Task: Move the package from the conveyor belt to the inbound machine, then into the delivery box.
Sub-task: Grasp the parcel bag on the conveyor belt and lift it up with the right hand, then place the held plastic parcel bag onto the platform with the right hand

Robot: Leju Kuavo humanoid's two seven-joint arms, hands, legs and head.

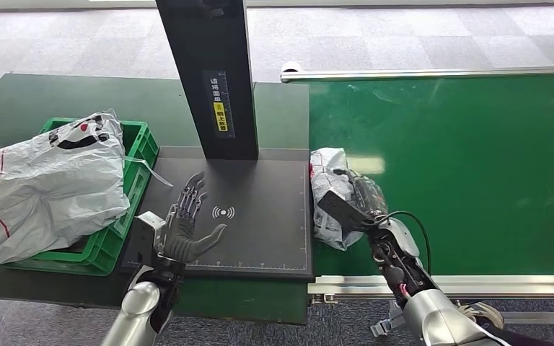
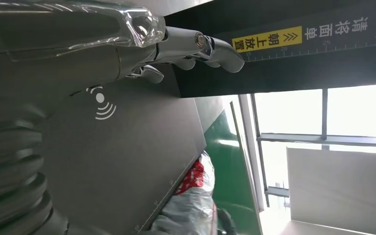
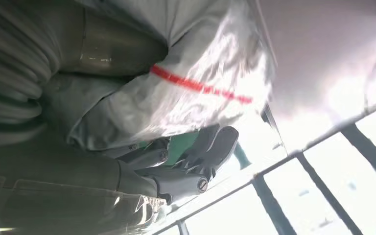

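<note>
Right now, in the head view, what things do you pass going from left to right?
White bags → green crate → left hand → black scanner plate → package → right hand → green conveyor belt.

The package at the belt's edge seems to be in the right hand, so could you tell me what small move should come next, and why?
Probably lift the package leftward onto the scanner plate. The right hand appears to grip it at the conveyor belt edge, and the left hand waits open over the plate.

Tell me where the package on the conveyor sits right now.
In the head view, the package lies at the green conveyor belt's left edge, beside the dark scanner plate, with the right hand on it.
</note>
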